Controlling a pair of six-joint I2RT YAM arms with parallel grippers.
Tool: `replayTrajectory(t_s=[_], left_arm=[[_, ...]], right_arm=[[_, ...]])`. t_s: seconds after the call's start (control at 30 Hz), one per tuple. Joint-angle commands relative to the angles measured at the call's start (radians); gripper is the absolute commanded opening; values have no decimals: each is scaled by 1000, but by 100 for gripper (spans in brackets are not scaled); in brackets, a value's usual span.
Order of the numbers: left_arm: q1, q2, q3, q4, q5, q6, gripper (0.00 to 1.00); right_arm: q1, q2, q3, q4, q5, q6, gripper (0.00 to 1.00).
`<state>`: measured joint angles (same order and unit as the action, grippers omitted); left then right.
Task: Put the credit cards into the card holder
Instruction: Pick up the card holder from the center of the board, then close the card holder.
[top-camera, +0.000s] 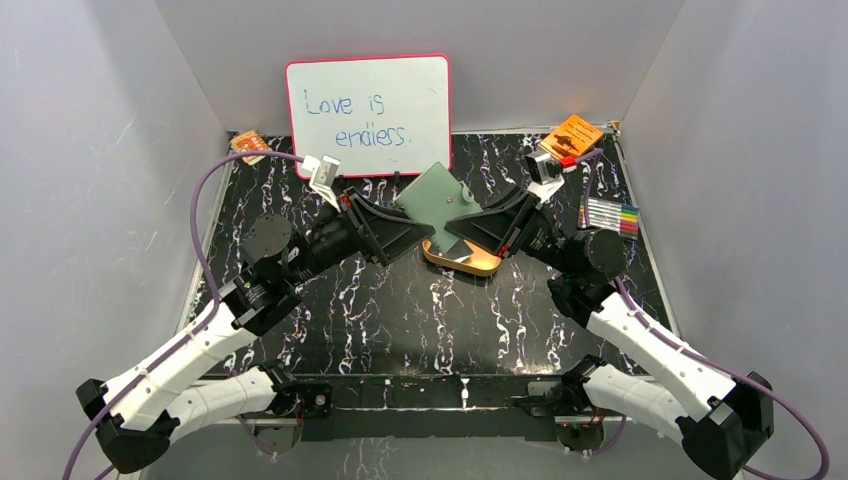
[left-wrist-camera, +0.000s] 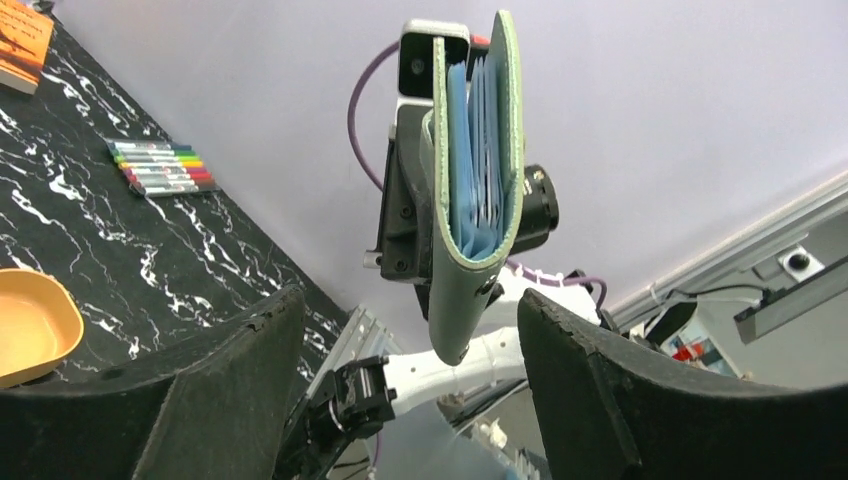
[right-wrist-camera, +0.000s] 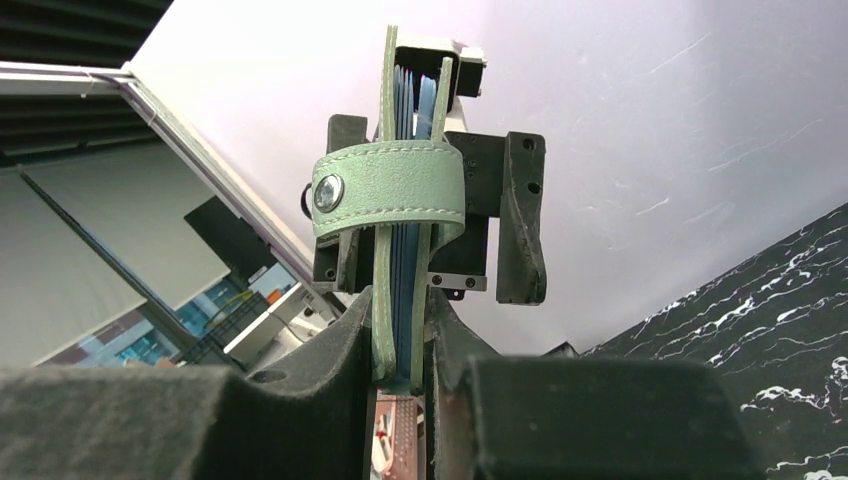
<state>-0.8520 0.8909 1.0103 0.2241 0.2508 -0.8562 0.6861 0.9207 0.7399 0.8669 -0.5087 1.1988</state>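
The sage-green card holder (top-camera: 435, 198) is held up on edge above the table's middle. My right gripper (right-wrist-camera: 400, 340) is shut on its lower edge, with the snap strap (right-wrist-camera: 385, 190) wrapped across the top. In the left wrist view the card holder (left-wrist-camera: 470, 290) gapes slightly and shows blue sleeves (left-wrist-camera: 480, 150). My left gripper (left-wrist-camera: 410, 330) stands open. The holder's corner hangs between its fingers and touches neither. From above, the left gripper (top-camera: 412, 222) and the right gripper (top-camera: 457, 224) meet at the holder. I cannot make out the credit cards.
A tan-orange oval tray (top-camera: 478, 266) lies on the black marbled table just below both grippers. A whiteboard (top-camera: 368, 115) leans at the back. An orange booklet (top-camera: 570, 135) and a pack of markers (top-camera: 610, 215) lie at the right, and a small orange packet (top-camera: 248, 145) at the back left.
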Motion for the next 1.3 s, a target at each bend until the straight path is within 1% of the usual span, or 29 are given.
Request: replayTrajectory(t_s=[0.0, 0.17, 0.23, 0.4, 0.47, 0.7, 0.8, 0.87, 0.93, 1.03, 1.07, 1.13, 1.27], left_arm=[[2, -4, 1, 143, -76, -53, 74], [1, 39, 31, 172, -67, -49, 73], [1, 49, 38, 180, -65, -48, 71], [2, 81, 61, 181, -50, -42, 53], [2, 86, 66, 185, -47, -42, 48], [2, 80, 65, 178, -67, -38, 45], [2, 59, 46, 184, -95, -41, 49], [2, 50, 41, 178, -105, -40, 49], [2, 45, 39, 172, -111, -36, 44], [2, 45, 37, 171, -109, -33, 29], [2, 45, 37, 170, -106, -32, 27], [2, 45, 35, 167, -104, -32, 27], [2, 47, 32, 165, -100, -33, 37]], right_arm=[[15, -19, 11, 54, 99, -24, 0], [27, -18, 0, 52, 145, -18, 0], [28, -17, -3, 52, 154, -13, 0], [39, -17, -13, 53, 179, -7, 0], [43, -17, -16, 53, 187, -9, 0], [59, -22, -29, 55, 200, -12, 0], [62, -28, -32, 50, 205, -14, 0], [64, -31, -32, 44, 208, -15, 0], [66, -30, -33, 44, 208, -15, 0], [71, -27, -34, 46, 214, -16, 0], [72, -26, -33, 46, 217, -16, 0], [77, -24, -33, 48, 218, -15, 0], [85, -16, -28, 52, 218, -20, 0]])
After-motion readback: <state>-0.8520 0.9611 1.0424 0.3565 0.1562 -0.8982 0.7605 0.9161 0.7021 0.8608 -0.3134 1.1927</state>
